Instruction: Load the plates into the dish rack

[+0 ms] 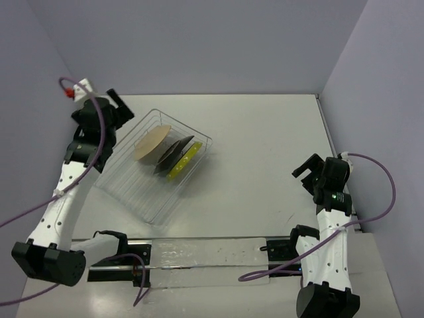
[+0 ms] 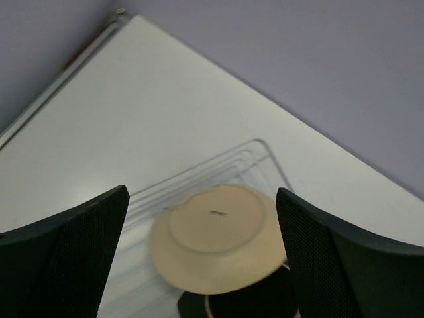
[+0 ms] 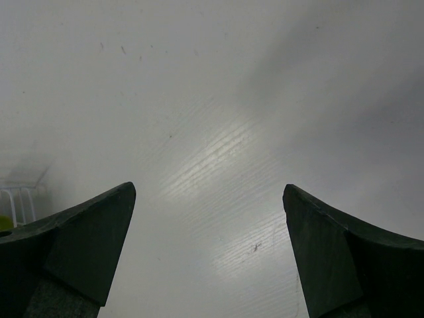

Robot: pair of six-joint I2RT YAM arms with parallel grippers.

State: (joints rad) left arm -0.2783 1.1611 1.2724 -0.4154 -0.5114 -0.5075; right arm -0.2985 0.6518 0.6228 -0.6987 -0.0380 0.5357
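Note:
The dish rack (image 1: 136,192), a pale wire basket, lies at an angle left of centre on the table. Three plates stand on edge in it, side by side: a cream plate (image 1: 152,142), a dark teal plate (image 1: 173,154) and a yellow-green plate (image 1: 184,161). My left gripper (image 1: 118,109) hovers open just beyond the rack's far-left corner, holding nothing. In the left wrist view the cream plate's underside (image 2: 218,235) shows between the wide-apart fingers (image 2: 86,245), apart from them, with the dark plate (image 2: 255,301) behind it. My right gripper (image 1: 309,169) is open over bare table at the right.
Purple-grey walls close the table at the back and both sides. A black rail with a clear sheet (image 1: 199,255) runs along the near edge between the arm bases. Purple cables loop from both arms. The right wrist view catches the rack's corner (image 3: 16,199) at far left.

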